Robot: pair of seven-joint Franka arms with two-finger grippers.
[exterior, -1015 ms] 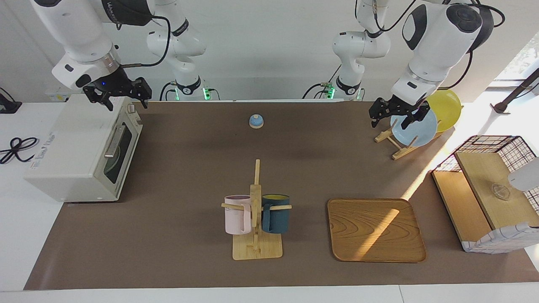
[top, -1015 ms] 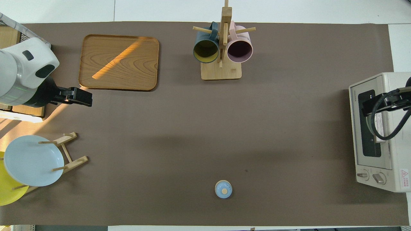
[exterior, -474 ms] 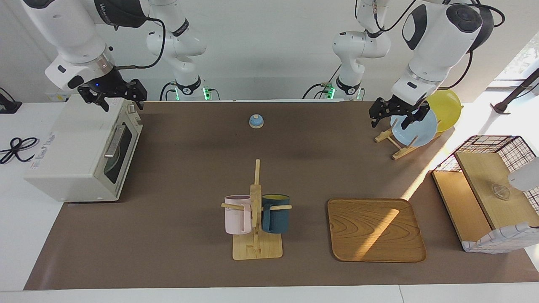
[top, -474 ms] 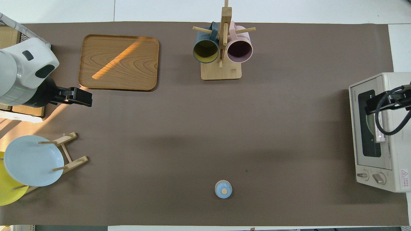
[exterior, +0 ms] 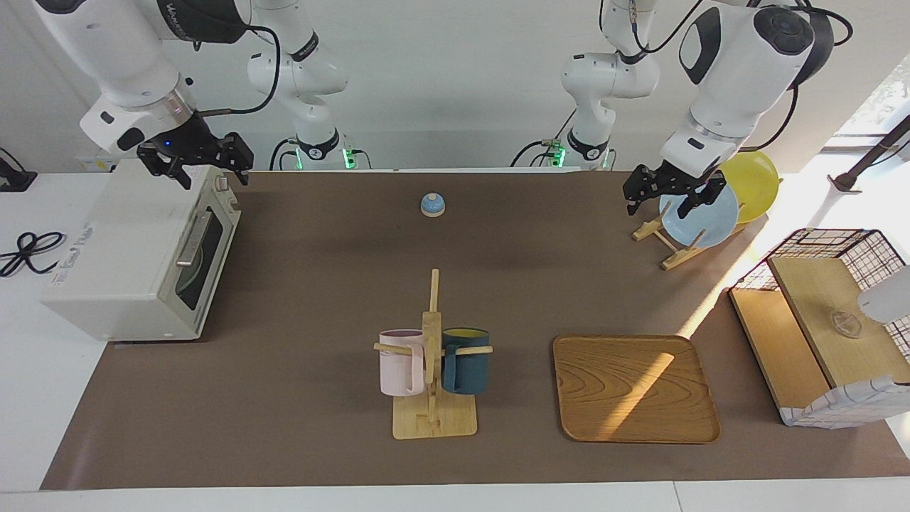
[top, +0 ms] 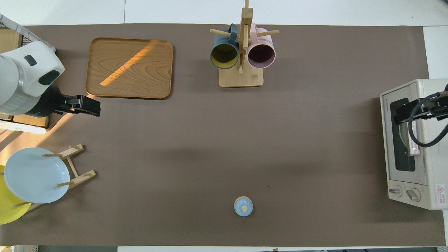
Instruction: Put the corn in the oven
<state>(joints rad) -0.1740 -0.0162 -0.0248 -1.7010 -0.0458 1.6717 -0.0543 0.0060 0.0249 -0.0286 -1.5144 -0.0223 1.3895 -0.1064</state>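
Observation:
The off-white oven [exterior: 121,256] stands at the right arm's end of the table, with its dark glass door [exterior: 202,249] shut; it also shows in the overhead view [top: 420,175]. No corn shows in either view. Through the glass I see only a dim round shape. My right gripper [exterior: 206,167] is open and empty, held above the oven's door-side top edge, and it also shows in the overhead view [top: 402,113]. My left gripper [exterior: 661,200] is open and empty, and waits in the air between the plate rack [exterior: 668,245] and the wooden tray.
A light blue plate [exterior: 700,213] and a yellow plate [exterior: 753,181] stand in the plate rack. A mug rack [exterior: 432,370] holds a pink and a dark blue mug. There is also a wooden tray [exterior: 635,387], a small blue knobbed lid [exterior: 432,205] and a wire-and-wood basket [exterior: 828,320].
My right gripper has hardly moved. The left arm has not moved.

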